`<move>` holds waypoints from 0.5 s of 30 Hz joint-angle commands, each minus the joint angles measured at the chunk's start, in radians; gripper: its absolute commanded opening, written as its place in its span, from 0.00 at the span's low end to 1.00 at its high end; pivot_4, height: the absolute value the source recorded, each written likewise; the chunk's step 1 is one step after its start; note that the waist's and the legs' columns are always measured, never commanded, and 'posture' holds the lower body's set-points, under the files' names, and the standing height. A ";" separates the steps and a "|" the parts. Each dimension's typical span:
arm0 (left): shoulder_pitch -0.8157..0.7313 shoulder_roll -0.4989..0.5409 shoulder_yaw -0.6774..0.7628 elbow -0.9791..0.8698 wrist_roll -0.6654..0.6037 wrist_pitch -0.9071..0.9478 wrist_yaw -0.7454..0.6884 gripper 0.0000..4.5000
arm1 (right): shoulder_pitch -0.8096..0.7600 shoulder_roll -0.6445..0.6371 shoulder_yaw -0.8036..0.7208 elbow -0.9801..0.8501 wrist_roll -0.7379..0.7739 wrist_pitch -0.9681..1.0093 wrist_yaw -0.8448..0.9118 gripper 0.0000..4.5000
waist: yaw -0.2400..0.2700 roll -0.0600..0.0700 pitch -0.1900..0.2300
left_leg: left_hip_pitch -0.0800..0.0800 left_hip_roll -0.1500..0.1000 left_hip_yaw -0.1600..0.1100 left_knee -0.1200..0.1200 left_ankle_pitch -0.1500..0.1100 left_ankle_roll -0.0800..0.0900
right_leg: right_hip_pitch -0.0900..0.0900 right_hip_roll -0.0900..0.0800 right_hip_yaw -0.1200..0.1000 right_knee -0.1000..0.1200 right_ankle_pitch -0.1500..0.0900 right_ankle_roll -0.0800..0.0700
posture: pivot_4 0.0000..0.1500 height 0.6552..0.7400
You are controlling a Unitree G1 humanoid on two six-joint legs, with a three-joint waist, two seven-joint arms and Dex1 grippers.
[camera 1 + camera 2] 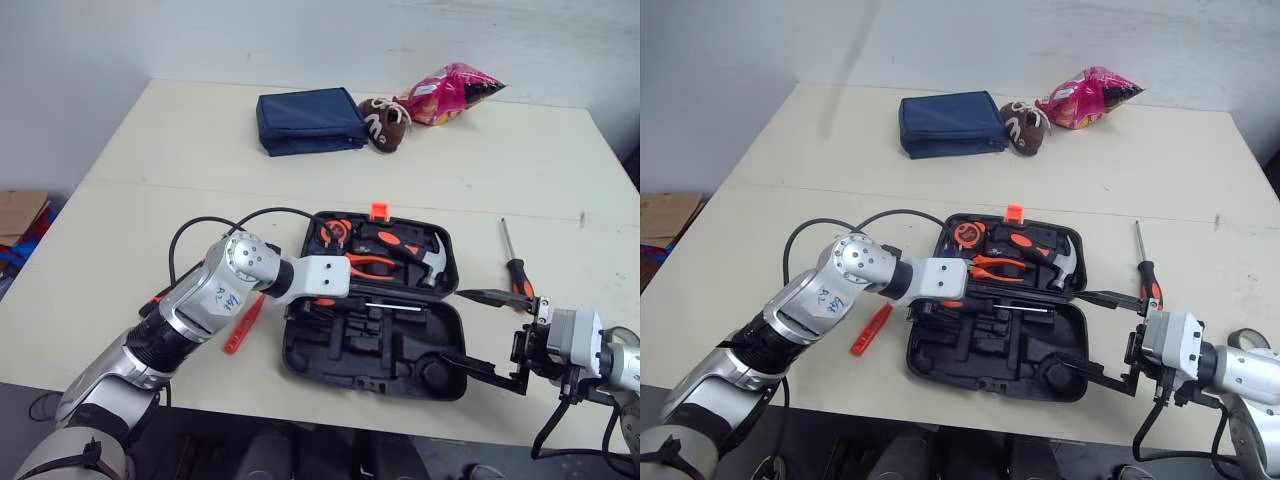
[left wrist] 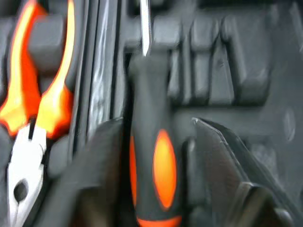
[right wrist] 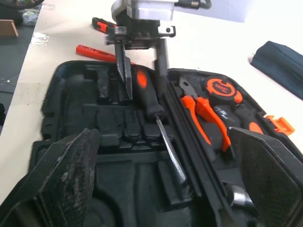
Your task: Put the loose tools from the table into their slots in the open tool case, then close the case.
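The left gripper (image 3: pixel 145 92), fingers spread, straddles the handle of a screwdriver (image 3: pixel 152 106) lying in the lower half of the open black case (image 1: pixel 400 352) at centre frame. The right gripper (image 1: pixel 455 324), its jaws wide apart and empty, hangs at lower right, by the case's right edge. Pliers (image 1: pixel 372 265), a hammer (image 1: pixel 428 258) and a tape measure (image 1: pixel 333 232) sit in the case's upper half. A second screwdriver (image 1: pixel 516 268) lies on the table (image 1: pixel 150 200) just right of the case, and a red tool (image 1: pixel 243 325) lies to its left.
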 commanded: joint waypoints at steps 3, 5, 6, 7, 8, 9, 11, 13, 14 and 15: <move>0.050 0.017 0.143 -0.063 -0.169 -0.099 -0.094 0.67 | 0.030 0.007 -0.045 -0.038 0.018 -0.024 -0.003 1.00 | -0.007 0.000 0.000 | 0.000 0.000 0.000 -0.001 0.000 0.000 | 0.000 -0.001 0.000 0.000 0.000 0.000 | 1.00 1.00; 0.075 0.041 0.170 -0.051 -0.194 -0.159 -0.124 0.67 | 0.039 0.007 -0.048 -0.038 0.018 -0.027 -0.004 1.00 | -0.010 0.001 0.000 | 0.000 0.001 0.000 -0.001 0.000 0.000 | 0.000 -0.001 0.000 0.000 0.000 0.000 | 1.00 1.00; 0.087 0.037 0.187 -0.039 -0.213 -0.178 -0.128 0.67 | 0.042 0.007 -0.050 -0.037 0.018 -0.028 -0.005 1.00 | -0.008 0.001 0.000 | 0.001 0.001 0.000 -0.001 0.000 0.000 | 0.000 -0.001 0.000 0.000 0.000 0.000 | 1.00 1.00; 0.101 0.016 0.213 -0.024 -0.246 -0.183 -0.119 0.61 | 0.044 0.009 -0.051 -0.036 0.019 -0.030 -0.005 1.00 | -0.006 0.001 0.000 | 0.001 0.001 0.000 -0.001 0.000 0.000 | 0.000 -0.001 0.000 0.000 0.000 0.000 | 1.00 1.00; 0.111 -0.001 0.232 -0.009 -0.269 -0.183 -0.111 0.55 | 0.047 0.010 -0.051 -0.033 0.018 -0.034 -0.003 1.00 | -0.004 0.001 0.000 | 0.001 0.001 0.000 0.000 0.000 0.000 | 0.000 -0.001 0.000 -0.001 0.000 0.000 | 1.00 1.00; 0.117 -0.013 0.244 0.001 -0.283 -0.182 -0.106 0.47 | 0.049 0.011 -0.052 -0.031 0.018 -0.036 -0.002 1.00 | 0.000 0.001 0.000 | 0.001 0.001 0.000 0.000 0.000 0.000 | 0.001 -0.001 0.000 -0.001 0.000 0.000 | 1.00 1.00; 0.135 -0.040 0.263 0.039 -0.299 -0.226 -0.101 0.27 | 0.053 0.014 -0.052 -0.023 0.017 -0.044 0.003 1.00 | 0.002 0.001 0.000 | 0.001 0.000 -0.001 0.001 0.000 0.000 | 0.002 -0.001 -0.001 -0.001 0.000 0.000 | 1.00 1.00; 0.170 -0.103 0.295 0.076 -0.355 -0.191 -0.062 0.09 | 0.061 0.024 -0.058 -0.012 0.016 -0.051 -0.002 1.00 | 0.001 0.001 0.000 | 0.001 -0.001 -0.001 0.001 0.000 0.000 | 0.002 -0.001 -0.001 -0.001 0.000 0.000 | 1.00 1.00; 0.185 -0.131 0.310 0.087 -0.383 -0.157 -0.041 0.01 | 0.063 0.030 -0.061 -0.008 0.017 -0.052 -0.006 1.00 | 0.001 0.001 0.000 | 0.001 -0.001 -0.001 0.001 0.000 0.000 | 0.002 -0.001 -0.001 -0.001 0.000 0.000 | 1.00 1.00; 0.199 -0.130 0.283 0.106 -0.353 -0.197 -0.052 0.01 | 0.069 0.034 -0.065 -0.004 0.014 -0.058 -0.005 1.00 | 0.000 0.001 0.000 | 0.001 -0.001 -0.001 0.000 0.000 0.001 | 0.002 -0.001 -0.001 -0.001 0.000 0.001 | 1.00 1.00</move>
